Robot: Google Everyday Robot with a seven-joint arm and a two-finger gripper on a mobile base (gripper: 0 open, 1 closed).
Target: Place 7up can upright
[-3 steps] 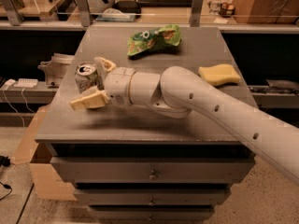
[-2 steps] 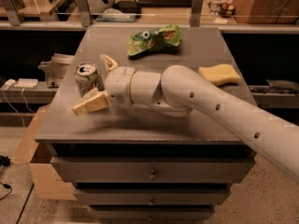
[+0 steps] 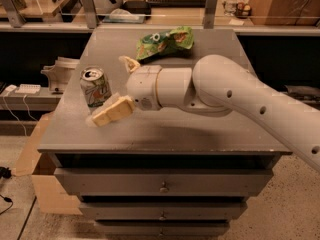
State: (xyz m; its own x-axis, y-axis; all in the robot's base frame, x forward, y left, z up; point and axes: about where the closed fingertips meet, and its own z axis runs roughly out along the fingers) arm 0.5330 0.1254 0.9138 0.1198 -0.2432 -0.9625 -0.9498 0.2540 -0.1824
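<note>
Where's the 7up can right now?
In the camera view, the 7up can stands upright near the left edge of the drawer cabinet top, just left of the open gripper, with the green snack bag farther back to the right.

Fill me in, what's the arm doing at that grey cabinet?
The robot's one arm reaches across the cabinet top with its gripper open at the 7up can. The can stands upright near the left edge, pull-tab end up. The fingers are spread wide at its right side, not clamped on it. A green snack bag lies further back, untouched.
</note>
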